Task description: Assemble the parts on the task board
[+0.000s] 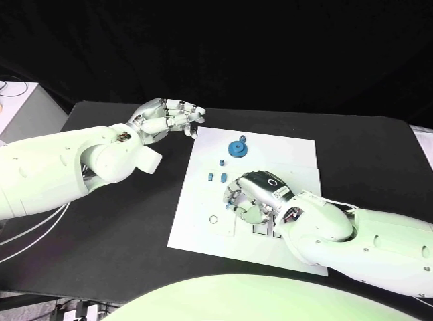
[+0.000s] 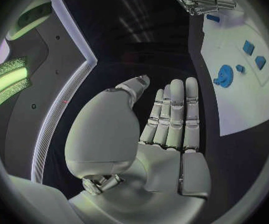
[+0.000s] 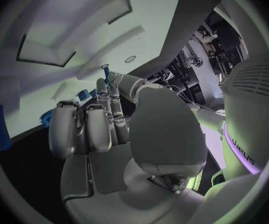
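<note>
The white task board [image 1: 288, 150] lies mid-table. On its far part sit a round blue gear [image 1: 237, 148] and three small blue parts [image 1: 216, 176]. My right hand [image 1: 255, 194] hovers low over the board's middle with its fingers pointing mostly left. In the right wrist view a small blue part [image 3: 107, 74] sits at its fingertips, pinched between thumb and a finger. My left hand [image 1: 168, 119] hangs above the table just off the board's far left corner. In the left wrist view its fingers [image 2: 174, 114] lie straight and side by side with nothing in them.
The board [image 2: 233, 99] has a small ring mark [image 1: 213, 219] and dark slots [image 1: 262, 231] near its front edge, close under my right forearm. Bare black table [image 1: 129, 221] lies left of the board. A pale box [image 1: 19, 110] stands at the table's far left.
</note>
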You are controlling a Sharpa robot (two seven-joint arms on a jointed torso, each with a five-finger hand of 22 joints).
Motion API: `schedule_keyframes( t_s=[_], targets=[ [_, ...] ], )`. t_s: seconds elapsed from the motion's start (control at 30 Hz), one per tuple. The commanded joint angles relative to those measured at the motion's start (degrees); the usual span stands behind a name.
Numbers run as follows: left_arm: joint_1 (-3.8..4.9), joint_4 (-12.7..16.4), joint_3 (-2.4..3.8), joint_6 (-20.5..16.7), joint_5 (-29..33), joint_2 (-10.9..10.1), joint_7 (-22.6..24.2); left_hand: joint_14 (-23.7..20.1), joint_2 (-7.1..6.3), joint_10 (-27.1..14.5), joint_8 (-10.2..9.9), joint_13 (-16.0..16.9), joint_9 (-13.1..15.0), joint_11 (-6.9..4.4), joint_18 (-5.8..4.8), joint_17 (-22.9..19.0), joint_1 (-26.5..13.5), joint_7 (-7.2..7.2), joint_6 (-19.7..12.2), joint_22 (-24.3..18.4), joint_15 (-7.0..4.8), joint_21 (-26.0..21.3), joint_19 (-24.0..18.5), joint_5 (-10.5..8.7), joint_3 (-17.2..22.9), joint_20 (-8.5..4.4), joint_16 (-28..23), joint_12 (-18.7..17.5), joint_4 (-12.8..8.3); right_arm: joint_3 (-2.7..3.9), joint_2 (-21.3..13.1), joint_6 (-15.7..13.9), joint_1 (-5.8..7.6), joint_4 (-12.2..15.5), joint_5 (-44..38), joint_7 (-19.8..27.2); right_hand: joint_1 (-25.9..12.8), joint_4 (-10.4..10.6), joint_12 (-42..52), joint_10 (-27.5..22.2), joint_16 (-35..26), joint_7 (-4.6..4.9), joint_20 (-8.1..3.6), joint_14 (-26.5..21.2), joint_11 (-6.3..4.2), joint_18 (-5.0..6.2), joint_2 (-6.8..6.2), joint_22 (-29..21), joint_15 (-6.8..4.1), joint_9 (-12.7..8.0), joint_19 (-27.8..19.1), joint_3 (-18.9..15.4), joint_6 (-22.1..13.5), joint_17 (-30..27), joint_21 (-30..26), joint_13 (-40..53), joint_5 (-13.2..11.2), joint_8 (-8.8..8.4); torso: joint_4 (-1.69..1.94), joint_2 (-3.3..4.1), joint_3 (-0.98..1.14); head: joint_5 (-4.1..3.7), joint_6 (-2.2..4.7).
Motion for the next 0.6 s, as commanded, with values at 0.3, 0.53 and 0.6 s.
schedule_keyframes(
  t_s=[0.3,0.53,0.6],
  targets=[
    [-0.04,0.1,0.02,0.9,0.2,0.0,0.1,-0.1,-0.12,-0.5,-0.2,0.0,-0.1,0.12,0.73,-0.1,0.5,0.12,-0.5,-0.1,0.41,-0.4,0.5,-0.08,-0.4,0.06,-0.2,0.1,0.2,0.0,0.4,0.1,-0.3,-0.6,-1.6,-0.9,0.3,-0.5,0.1,3.1,0.0,0.11,-0.14,2.2,-2.68,-0.95,0.87,0.0,-0.35,0.1,-0.1,0.6,0.1,0.0,-0.1,2.6,0.3,0.13,-0.04,-0.04,-0.01,0.19,0.01],
    [-0.04,0.1,0.02,0.9,0.2,0.0,0.0,-0.1,-0.12,-0.5,-0.2,0.0,-0.1,0.12,0.73,-0.1,0.5,0.12,-0.5,-0.1,0.41,-0.4,0.5,-0.08,-0.4,0.06,-0.2,0.1,0.2,-0.06,0.8,0.7,-0.55,-1.1,-1.7,-0.9,0.3,-0.6,0.0,3.1,-0.1,0.12,-0.14,2.2,-2.67,-0.93,0.88,-0.1,-0.34,0.1,-0.2,0.6,0.0,-0.1,-0.2,2.6,0.3,0.12,-0.04,-0.03,-0.01,0.33,0.01],
    [-0.04,0.1,0.02,0.9,0.2,0.0,0.0,-0.1,-0.12,-0.5,-0.2,0.0,-0.1,0.12,0.73,-0.1,0.5,0.12,-0.5,-0.1,0.41,-0.4,0.5,-0.08,-0.4,0.06,-0.2,0.1,0.2,-0.09,0.9,0.8,-0.62,-1.1,-1.7,-0.9,0.3,-0.6,0.0,3.1,-0.1,0.12,-0.14,2.2,-2.67,-0.93,0.88,-0.1,-0.34,0.1,-0.2,0.6,0.0,-0.1,-0.2,2.6,0.3,0.12,-0.04,-0.05,-0.02,0.33,0.01]
  ],
)
